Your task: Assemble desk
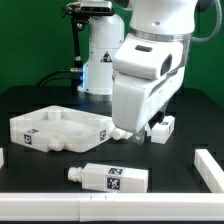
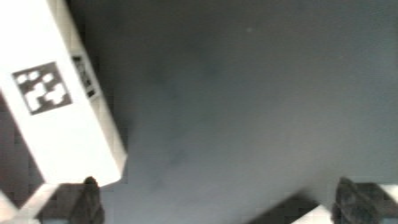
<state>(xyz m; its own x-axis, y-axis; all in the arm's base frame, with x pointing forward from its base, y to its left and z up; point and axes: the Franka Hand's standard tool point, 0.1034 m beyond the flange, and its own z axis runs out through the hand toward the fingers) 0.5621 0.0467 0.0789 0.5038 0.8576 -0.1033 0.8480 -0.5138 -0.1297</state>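
White leg (image 2: pixel 68 110) lies beside the wide-open, empty gripper (image 2: pixel 214 203).

Glossy white robot arm (image 1: pixel 150 75) with bulky rounded shells and a grey seam, its white base (image 1: pixel 102 45) glowing blue, black cables (image 1: pixel 68 69) beside it.

Wide-spread hand (image 2: pixel 222 200); bare desk (image 2: pixel 249 100) between fingers. White tagged part (image 2: pixel 63 90) lies just beside one finger. Panel (image 1: pixel 55 130) close on exterior view's left, leg (image 1: pixel 110 178) lying in front, open desk strip between them. Rail (image 1: pixel 210 165) bounds right.
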